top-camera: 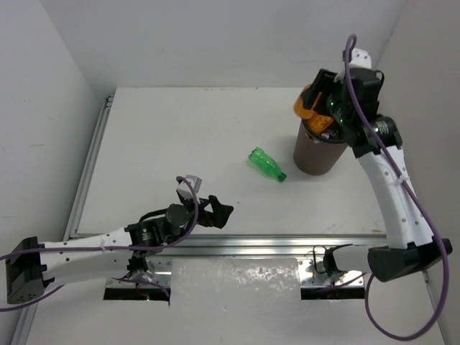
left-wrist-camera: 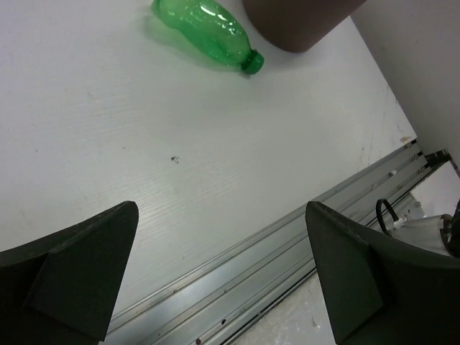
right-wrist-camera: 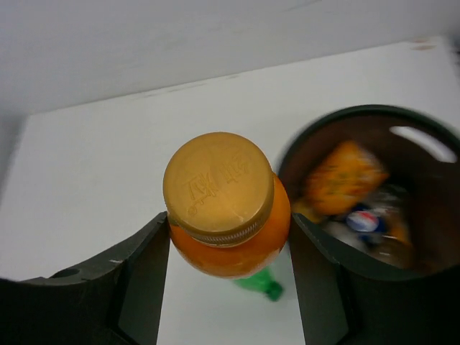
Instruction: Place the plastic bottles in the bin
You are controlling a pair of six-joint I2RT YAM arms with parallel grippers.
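Observation:
My right gripper is shut on an orange plastic bottle with a golden cap, held up in the air beside the left rim of the bin. In the top view this bottle hangs over the dark brown bin. Inside the bin lie another orange bottle and a clear one with a blue label. A green bottle lies on its side on the table left of the bin. Far from it, my left gripper stands open and holds nothing near the table's front edge.
A metal rail runs along the table's near edge, right under the left gripper. White walls close off the left, back and right sides. The bin stands close to the right wall.

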